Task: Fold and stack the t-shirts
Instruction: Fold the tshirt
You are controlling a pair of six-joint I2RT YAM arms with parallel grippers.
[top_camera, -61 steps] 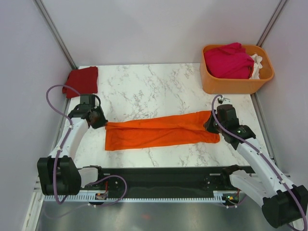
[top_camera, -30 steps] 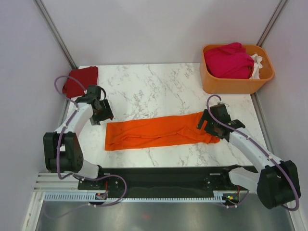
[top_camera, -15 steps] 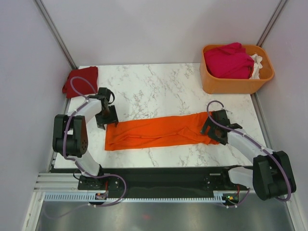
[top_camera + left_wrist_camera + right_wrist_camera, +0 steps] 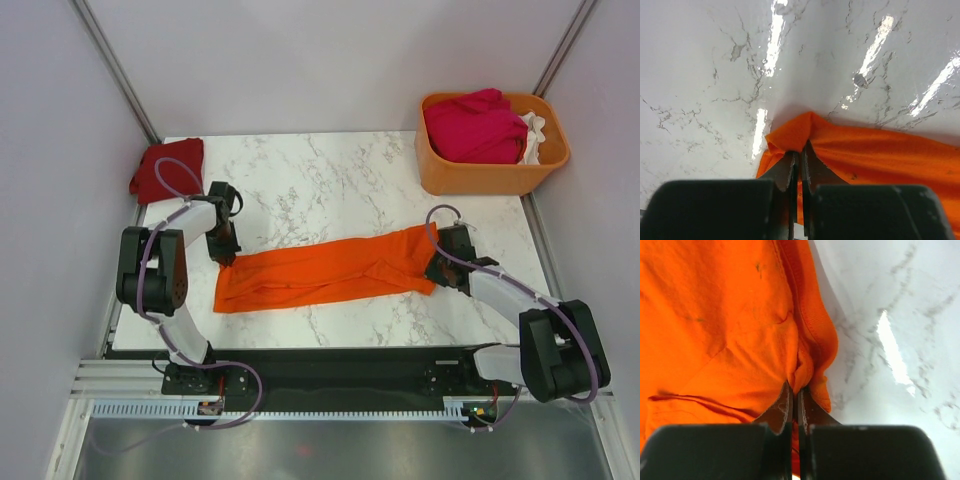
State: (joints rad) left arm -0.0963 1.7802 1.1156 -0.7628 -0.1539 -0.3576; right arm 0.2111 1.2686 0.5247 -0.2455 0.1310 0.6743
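The bright orange t-shirt (image 4: 320, 270) lies folded into a long strip across the middle of the table. My left gripper (image 4: 226, 250) is shut on its left end; the left wrist view shows the jaws (image 4: 799, 157) pinching a bunched fold of the orange t-shirt (image 4: 880, 160). My right gripper (image 4: 437, 268) is shut on its right end; the right wrist view shows the jaws (image 4: 794, 392) pinching a fold of the orange t-shirt (image 4: 715, 325). The dark red t-shirt (image 4: 168, 166) lies folded at the back left corner. The magenta t-shirt (image 4: 474, 126) and the white one (image 4: 535, 130) sit in the basket.
The rigid orange plastic basket (image 4: 480, 175) stands at the back right corner. White marble tabletop (image 4: 320, 190) lies between the strip and the back wall. Grey walls enclose the table on three sides.
Both arms swung inward and lowered onto the strip's ends. The jaws closed on the cloth, and the ends have bunched slightly toward the middle.
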